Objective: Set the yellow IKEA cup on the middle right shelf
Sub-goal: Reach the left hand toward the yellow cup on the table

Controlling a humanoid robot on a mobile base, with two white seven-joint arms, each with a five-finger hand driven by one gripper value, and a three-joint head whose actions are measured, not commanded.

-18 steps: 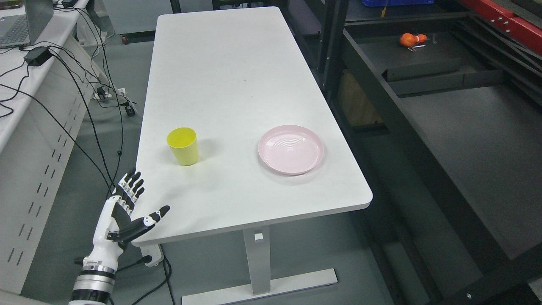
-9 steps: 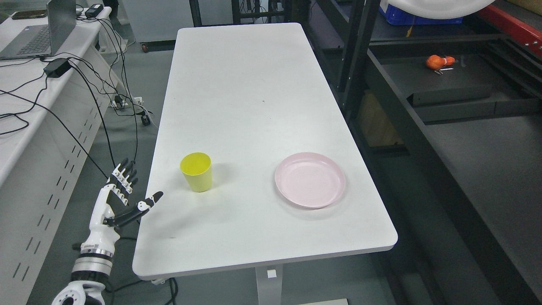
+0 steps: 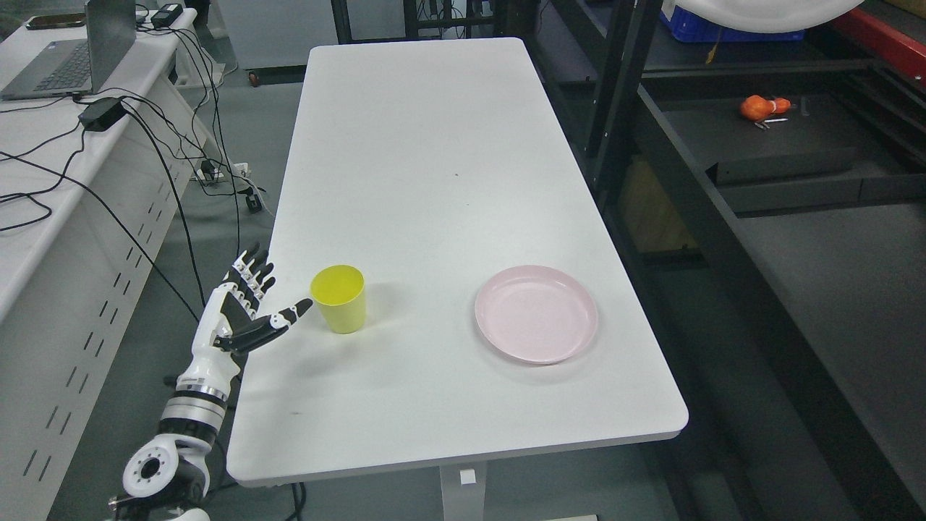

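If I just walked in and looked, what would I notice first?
Probably the bright yellow cup, standing upright near the left edge of the long white table. Just left of it the left robot hand has its fingers spread, thumb pointing at the cup but not touching it. A pink plate lies to the cup's right, and a small orange thing sits on the dark shelf behind.

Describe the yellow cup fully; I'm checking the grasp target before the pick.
The yellow cup is a plain, handleless tumbler that tapers toward its base and looks like matte plastic. It stands upright with its mouth open upward, apparently empty, on the white table near the left edge. The pink plate lies apart to its right. The left hand, open, is close beside the cup, not touching it.
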